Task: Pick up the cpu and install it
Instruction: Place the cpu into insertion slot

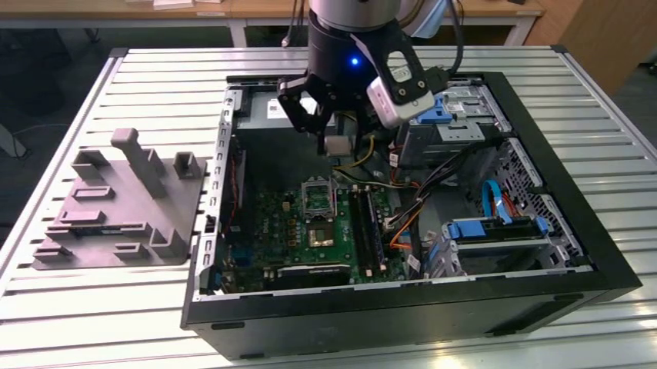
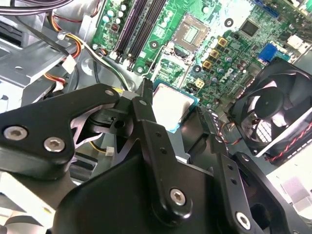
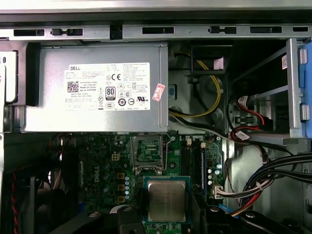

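cpu (image 3: 166,200) near open socket (image 3: 147,152), over motherboard (image 3: 105,170).

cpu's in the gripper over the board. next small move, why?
Probably shift sideways at this height to centre the cpu over the open socket: the gripper holds it above the motherboard, and both wrist views show it offset from the socket.

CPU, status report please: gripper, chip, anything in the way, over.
Gripper shut on cpu, held above the motherboard. Socket empty. Cables lie aside, not over it.
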Robot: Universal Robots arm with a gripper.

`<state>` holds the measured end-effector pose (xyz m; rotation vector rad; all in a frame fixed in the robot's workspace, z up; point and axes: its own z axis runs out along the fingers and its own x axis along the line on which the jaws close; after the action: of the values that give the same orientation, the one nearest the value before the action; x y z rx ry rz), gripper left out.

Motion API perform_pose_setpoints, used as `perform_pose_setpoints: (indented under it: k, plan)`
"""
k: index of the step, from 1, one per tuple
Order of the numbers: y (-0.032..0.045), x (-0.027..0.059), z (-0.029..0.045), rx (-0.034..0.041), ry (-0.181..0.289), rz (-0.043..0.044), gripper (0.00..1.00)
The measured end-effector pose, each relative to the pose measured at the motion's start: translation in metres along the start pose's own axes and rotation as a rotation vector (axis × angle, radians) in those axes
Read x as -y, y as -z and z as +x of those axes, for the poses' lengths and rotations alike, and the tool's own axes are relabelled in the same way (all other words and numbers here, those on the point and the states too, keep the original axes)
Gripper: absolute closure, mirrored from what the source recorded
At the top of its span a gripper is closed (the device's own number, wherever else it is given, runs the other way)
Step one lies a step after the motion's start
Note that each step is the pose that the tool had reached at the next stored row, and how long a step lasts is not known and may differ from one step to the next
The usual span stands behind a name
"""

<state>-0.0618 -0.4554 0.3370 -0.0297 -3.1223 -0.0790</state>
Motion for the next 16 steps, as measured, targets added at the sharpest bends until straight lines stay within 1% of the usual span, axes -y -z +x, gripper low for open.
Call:
perform_pose_setpoints:
  k: [3,8,9,10,12,13,16]
  plan:
    - [-0.0027,0.0016,0.0,-0.0011,0.0,-0.0001,0.53]
    - [-0.0096,0.0047,-0.0001,-0.0044,0.0,0.0003,0.53]
    - [-0.0108,0.0061,0.0002,-0.006,0.0,0.0006,0.53]
    - [-0.0125,0.0069,0.0007,-0.0106,0.001,0.0004,0.53]
    - [-0.016,0.008,0.0013,-0.0173,0.008,0.0008,0.53]
    - [-0.0178,0.0086,0.0015,-0.0185,0.011,0.0009,0.53]
    - [-0.0232,0.0117,0.0016,-0.0187,0.013,0.0009,0.53]
